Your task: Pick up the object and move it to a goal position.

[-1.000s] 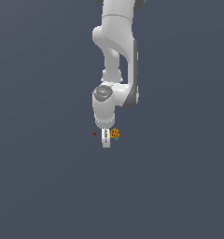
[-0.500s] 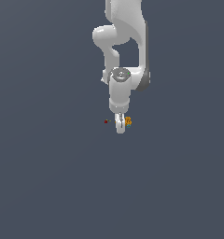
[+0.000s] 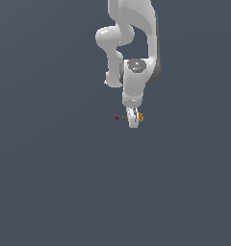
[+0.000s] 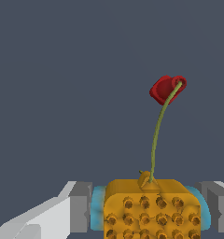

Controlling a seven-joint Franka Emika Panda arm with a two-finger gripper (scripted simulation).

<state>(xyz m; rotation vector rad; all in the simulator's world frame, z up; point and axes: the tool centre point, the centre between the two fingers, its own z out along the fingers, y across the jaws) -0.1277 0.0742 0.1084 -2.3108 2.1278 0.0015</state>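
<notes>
We see the pincer (image 3: 133,120) clamped on the object (image 4: 151,207), a small orange knobbly block with teal at its sides, held between the two grey finger pads (image 4: 80,207) that press against it from either side. A thin green stalk rises from the block's top and curves away from the pincer, ending in a dark red tip (image 4: 166,88). In the exterior view the white arm (image 3: 132,43) hangs downward, the block showing as an orange speck at the fingertips, the red tip just beside them toward the exterior view's left.
</notes>
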